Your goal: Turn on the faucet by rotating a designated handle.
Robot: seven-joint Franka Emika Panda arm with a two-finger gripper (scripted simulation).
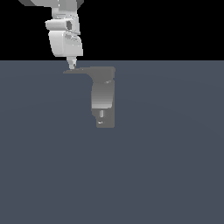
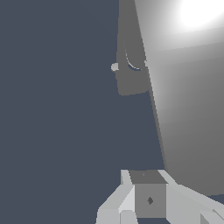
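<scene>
Close against the wrist camera sit the pale grey finger blocks of the gripper [image 2: 150,199], pressed together, with a broad brightly lit metal surface rising just beyond them, most likely the handle seen at close range. Largest in the scene is the flat slate-blue ground [image 1: 175,175], plain and matte, filling the lower part of the exterior view under a black background. Next in size, the white Panda arm [image 1: 64,37] hangs down from above, smooth and rounded. The faucet [image 1: 104,98] stands upright near the middle (a grey metallic rounded slab with a lighter curved front and a small knob low down). Smallest is the handle [image 1: 81,71], a thin flat dark-grey lever tapering to a point. Its long axis runs sideways from the faucet's top toward the exterior view's left, and the closed fingertips come down right at that pointed end, apparently touching it. A push across the lever's length there would likely swing it around the faucet's top.
</scene>
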